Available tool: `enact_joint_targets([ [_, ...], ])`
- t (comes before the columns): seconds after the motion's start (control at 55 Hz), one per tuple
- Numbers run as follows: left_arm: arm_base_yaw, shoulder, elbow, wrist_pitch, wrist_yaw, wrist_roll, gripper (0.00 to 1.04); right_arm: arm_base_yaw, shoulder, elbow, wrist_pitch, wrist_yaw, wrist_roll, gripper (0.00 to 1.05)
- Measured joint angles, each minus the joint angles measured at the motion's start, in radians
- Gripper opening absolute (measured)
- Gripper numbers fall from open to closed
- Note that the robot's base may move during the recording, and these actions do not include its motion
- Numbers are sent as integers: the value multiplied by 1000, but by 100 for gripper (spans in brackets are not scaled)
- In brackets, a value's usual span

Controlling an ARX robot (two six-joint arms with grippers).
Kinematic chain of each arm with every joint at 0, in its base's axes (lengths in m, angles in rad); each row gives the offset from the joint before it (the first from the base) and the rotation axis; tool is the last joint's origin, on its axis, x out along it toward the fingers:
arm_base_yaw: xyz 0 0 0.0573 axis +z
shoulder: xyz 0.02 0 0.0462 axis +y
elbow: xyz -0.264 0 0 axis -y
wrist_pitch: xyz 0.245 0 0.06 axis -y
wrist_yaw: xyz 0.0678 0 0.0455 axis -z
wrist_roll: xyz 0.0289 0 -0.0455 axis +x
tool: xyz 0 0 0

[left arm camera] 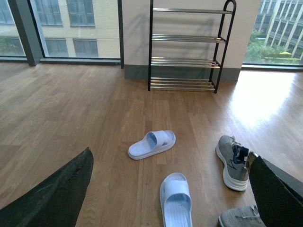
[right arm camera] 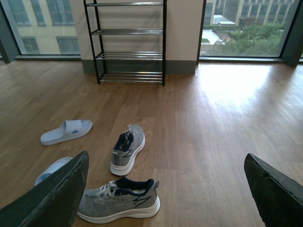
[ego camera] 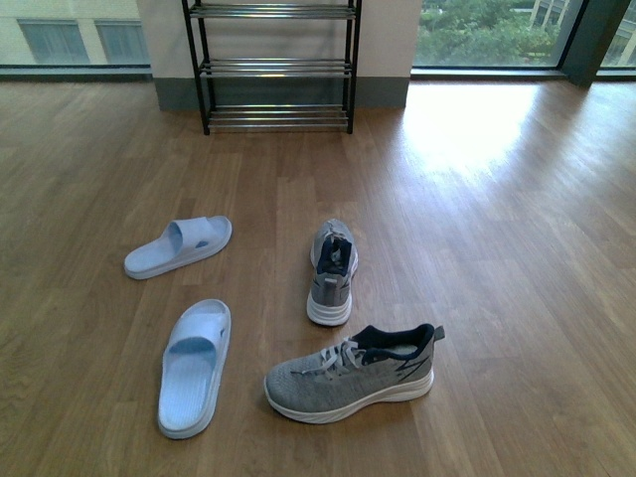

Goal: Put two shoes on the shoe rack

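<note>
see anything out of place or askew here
Nothing damaged, but footwear is scattered: the near sneaker lies crosswise to the far sneaker, near slide and far slide point different ways, none on the rack.

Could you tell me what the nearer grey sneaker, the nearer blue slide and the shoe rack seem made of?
Nearer grey sneaker: matte speckled knit fabric upper on a thick white sole, likely foam or rubber. Nearer blue slide: one-piece moulded foam or plastic, smooth, faintly glossy. Shoe rack: black frame, probably painted metal, with shiny silver bars.
</note>
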Motion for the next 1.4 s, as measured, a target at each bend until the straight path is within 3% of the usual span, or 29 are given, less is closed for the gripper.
enact_joint_targets([
  [1.347,0,0,0,0,0,0,95,0,0,0,0,1,0,95],
  [1.401,-62,65,40,-103,-146,-148,95,0,0,0,0,1,0,95],
])
